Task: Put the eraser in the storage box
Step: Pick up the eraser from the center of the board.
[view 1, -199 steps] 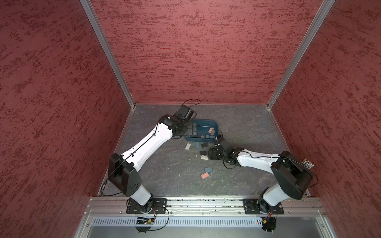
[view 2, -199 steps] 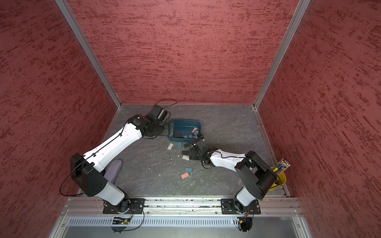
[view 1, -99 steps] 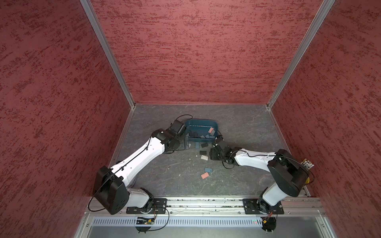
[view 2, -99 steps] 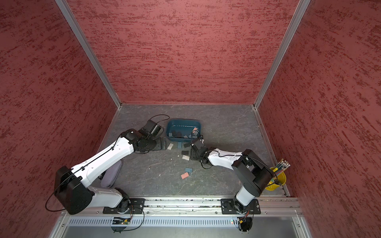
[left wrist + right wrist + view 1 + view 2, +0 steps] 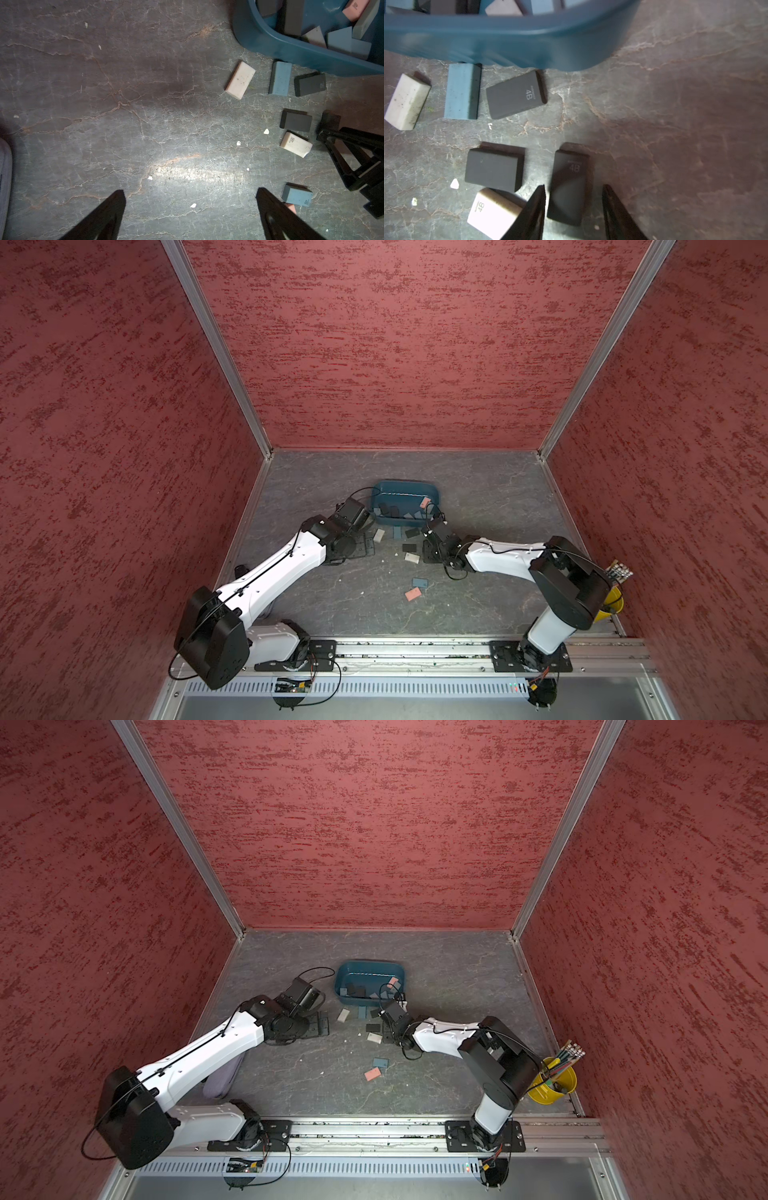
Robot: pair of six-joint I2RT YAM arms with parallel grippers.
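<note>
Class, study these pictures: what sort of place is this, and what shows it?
Probably a robot test cell: red walls enclose a tabletop, two white robot arms are bolted to a front rail, and erasers lie scattered beside a teal storage box.

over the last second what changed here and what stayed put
The left arm drew back from the dark teal-blue plastic storage box toward its base, the left tool open and empty over the table. The right tool stayed low beside the box, jaws narrowing around a dark grey rectangular eraser, not yet gripping. Box and loose erasers did not move.
</note>
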